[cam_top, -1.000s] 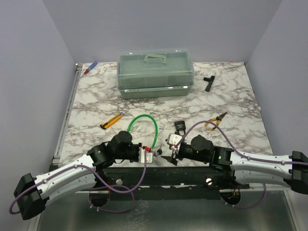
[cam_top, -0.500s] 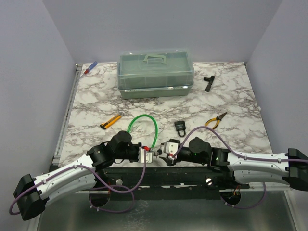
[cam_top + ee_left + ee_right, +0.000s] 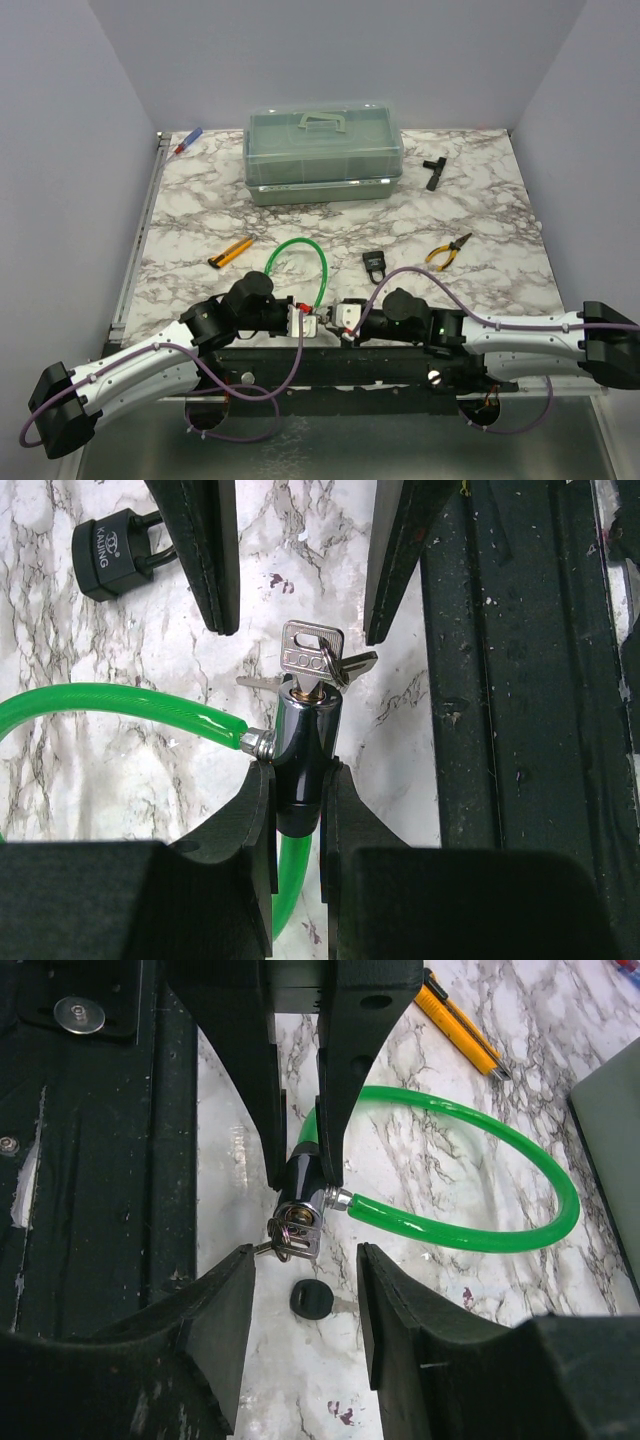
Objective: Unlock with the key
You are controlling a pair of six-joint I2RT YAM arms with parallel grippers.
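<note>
**mk:** Anyone spot the black-headed key (image 3: 312,1302)? From the top camera I can't find it at all, the two wrists crowd right over that spot.

**jo:** Only the right wrist cam has its head. It's lying flat on the desk (image 3: 450,200), just beside the keyed end of the lock cylinder (image 3: 303,750), in the gap framed by the right fingers (image 3: 225,1335). The left wrist cam shows just its blade, the head hidden behind the cylinder. Other hard bits: the cylinder's back end is buried between the left fingers (image 3: 250,830), the green cable (image 3: 480,1235) runs off the left edge in that view, and the padlock (image 3: 108,555) has its shackle partly behind a right finger.

**mk:** What changed since a second ago?

**jo:** The right arm slid left along the near edge. It was over by the padlock, and now its fingertips sit right at the cylinder's keyed end, facing the left ones. The left arm looks the same. From above, the padlock now stands apart from the arm.

**mk:** And the grips?

**jo:** The left fingers are clamped tight on the chrome cylinder, with the silver keys (image 3: 312,655) sticking out of its end, one of them in the keyhole. The right fingers are spread wide, one on each side of those silver keys, pinching nothing. Whether a tip grazes the bunch, can't tell.
</note>
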